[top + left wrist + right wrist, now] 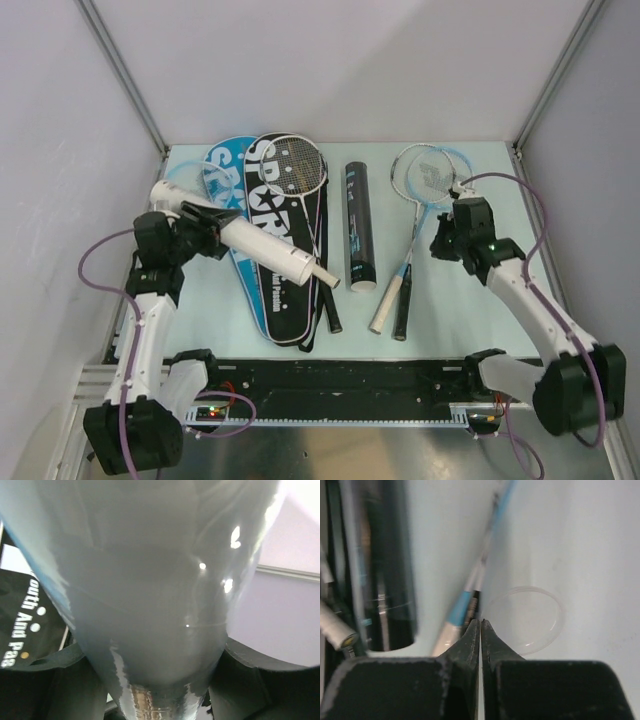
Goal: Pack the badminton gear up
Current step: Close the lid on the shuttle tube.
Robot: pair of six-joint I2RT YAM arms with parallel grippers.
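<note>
Left of centre overhead, the left tool [215, 232] clamps a long white plastic tube [265, 247] above the black racket cover [285, 285]; the right tool [480, 625] is pinched shut on a clear round lid [526, 621].

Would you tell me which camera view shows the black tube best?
The top external view: there the black tube is seen whole, end to end. The right wrist view catches only its near end, blurred, at the left edge. The left wrist view misses it, because the white tube fills that frame.
</note>
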